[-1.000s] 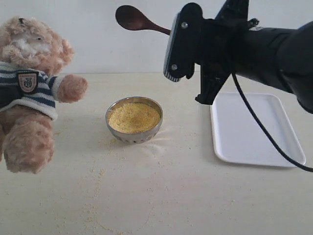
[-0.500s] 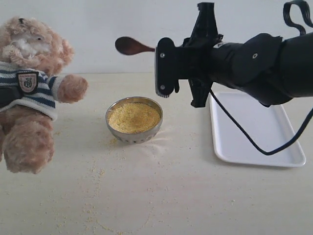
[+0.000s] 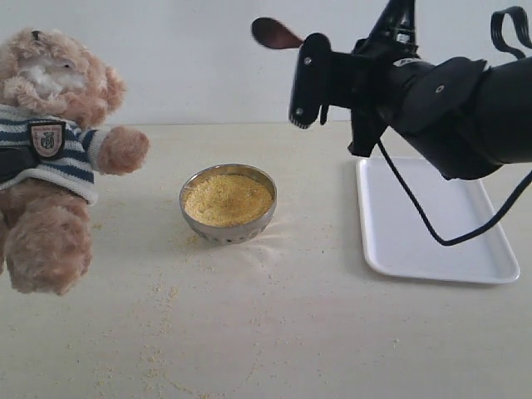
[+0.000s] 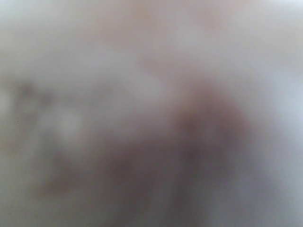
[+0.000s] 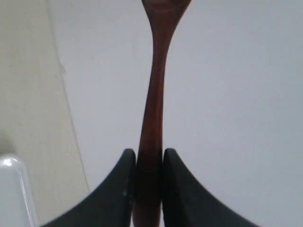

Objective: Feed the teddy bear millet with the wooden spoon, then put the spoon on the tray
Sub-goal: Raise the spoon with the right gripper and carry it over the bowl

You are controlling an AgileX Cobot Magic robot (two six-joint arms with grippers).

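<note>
Wooden spoon (image 3: 274, 34) sits high at 12 o'clock, handle clamped between the closed fingers of the right end effector (image 5: 149, 158), its small bowl pointing toward 10 o'clock, well above everything on the counter (image 3: 332, 332). The teddy bear (image 3: 50, 158) fills the 9 o'clock edge, one paw stretched toward the middle. Its shield badge (image 3: 47, 139) is too small for me to read. The millet (image 3: 227, 199) fills a steel bowl (image 3: 229, 231) at the centre, with stray grains (image 3: 158, 349) spread toward 6 and 7 o'clock. The tray (image 3: 432, 249) lies at 3 o'clock, a bare strip of counter between it and the bowl, and a black cable (image 3: 416, 208) loops over it. The left wrist view is all blur, so I cannot tell the left end effector's state.
</note>
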